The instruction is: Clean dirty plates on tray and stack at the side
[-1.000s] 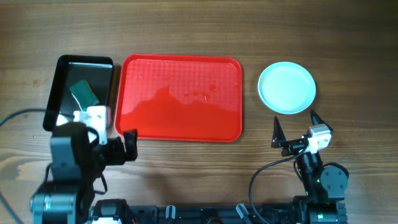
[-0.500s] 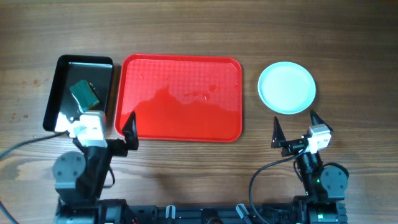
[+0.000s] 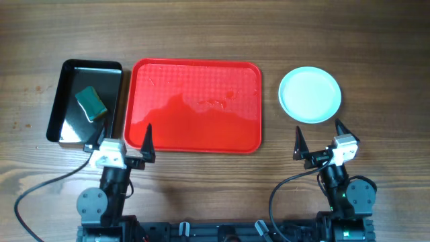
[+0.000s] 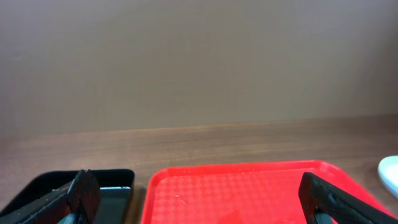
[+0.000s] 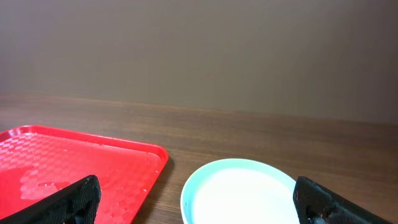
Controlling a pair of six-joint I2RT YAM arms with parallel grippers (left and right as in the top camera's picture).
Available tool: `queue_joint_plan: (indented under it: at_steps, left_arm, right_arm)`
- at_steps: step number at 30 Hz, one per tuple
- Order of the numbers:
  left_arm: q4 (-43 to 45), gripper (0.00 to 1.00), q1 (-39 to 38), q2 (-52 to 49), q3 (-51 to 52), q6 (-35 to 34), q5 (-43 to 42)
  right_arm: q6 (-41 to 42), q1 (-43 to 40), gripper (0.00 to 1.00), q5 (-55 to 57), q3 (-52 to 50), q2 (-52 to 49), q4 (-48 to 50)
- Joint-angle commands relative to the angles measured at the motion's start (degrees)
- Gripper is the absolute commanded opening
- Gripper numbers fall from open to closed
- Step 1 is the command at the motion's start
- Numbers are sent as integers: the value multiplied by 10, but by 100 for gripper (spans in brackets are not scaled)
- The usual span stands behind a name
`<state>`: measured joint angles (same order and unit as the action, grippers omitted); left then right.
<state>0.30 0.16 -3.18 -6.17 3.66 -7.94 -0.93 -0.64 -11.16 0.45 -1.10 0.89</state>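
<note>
The red tray (image 3: 195, 62) sits in the upper middle of the overhead view with nothing on it, only a wet sheen and a few droplets across its floor. The plates (image 3: 310, 95) lie on the table (image 3: 201, 27) at the upper right, well apart from the tray. From above they read as one pale mint disc, so the number in the pile cannot be counted. A green sponge (image 3: 91, 103) rests inside the black tray (image 3: 91, 64) at the upper left. The left claw (image 3: 119, 138) sits raised at the lower left, spread wide and carrying nothing. The right claw (image 3: 318, 131), just below the plates, is likewise wide and empty. The work looks essentially finished, so the sensible step is simply parking. Both arms should stay raised and level, with the right fingers clear of the pile's near rim so nothing gets nudged off centre.
</note>
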Motion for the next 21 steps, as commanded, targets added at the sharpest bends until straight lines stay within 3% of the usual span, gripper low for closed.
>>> queue_joint_plan:
  at_steps: [1, 13, 21]
  left_arm:
    - [2, 100, 1, 18, 26, 49, 5]
    - [-40, 100, 1, 24, 59, 47, -1]
    - [-40, 100, 1, 30, 59, -27, -1]
  right_arm:
    - [5, 2, 100, -9, -2, 5, 1]
    - [5, 2, 100, -9, -2, 5, 1]
    - [5, 2, 100, -9, -2, 5, 1]
